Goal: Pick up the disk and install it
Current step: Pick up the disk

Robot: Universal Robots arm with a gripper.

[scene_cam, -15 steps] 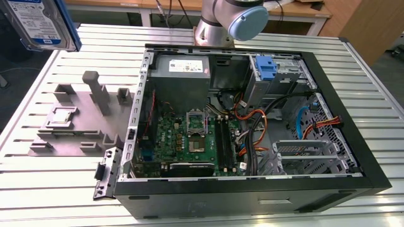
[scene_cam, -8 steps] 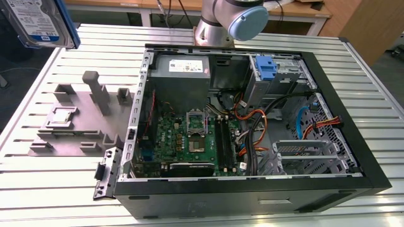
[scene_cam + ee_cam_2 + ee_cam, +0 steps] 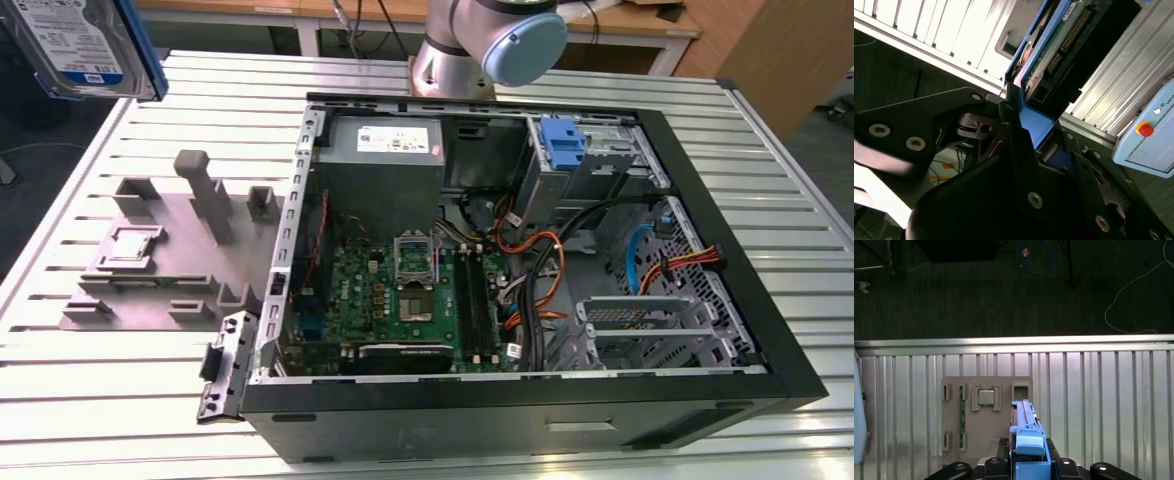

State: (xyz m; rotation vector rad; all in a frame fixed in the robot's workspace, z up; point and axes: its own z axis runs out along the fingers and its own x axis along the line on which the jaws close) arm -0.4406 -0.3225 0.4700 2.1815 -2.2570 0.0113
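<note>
So: the jaws of the gripper (image 3: 1029, 462) were clamped on the blue bracket of the disk (image 3: 1029, 442), which was held edge-on in both wrist views, lifted clear of the slatted surface (image 3: 1104, 400). Below it lay the grey fixture plate (image 3: 986, 427). In the exterior view the disk hung high at the exterior view's far left, well apart from the open computer case (image 3: 507, 420). Judgement: pick-up done, install not yet begun. No drive sat beside the blue latch (image 3: 561, 145).

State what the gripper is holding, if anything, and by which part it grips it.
The gripper holds the disk, its fingers clamped on the blue bracket at one end of the drive.
</note>
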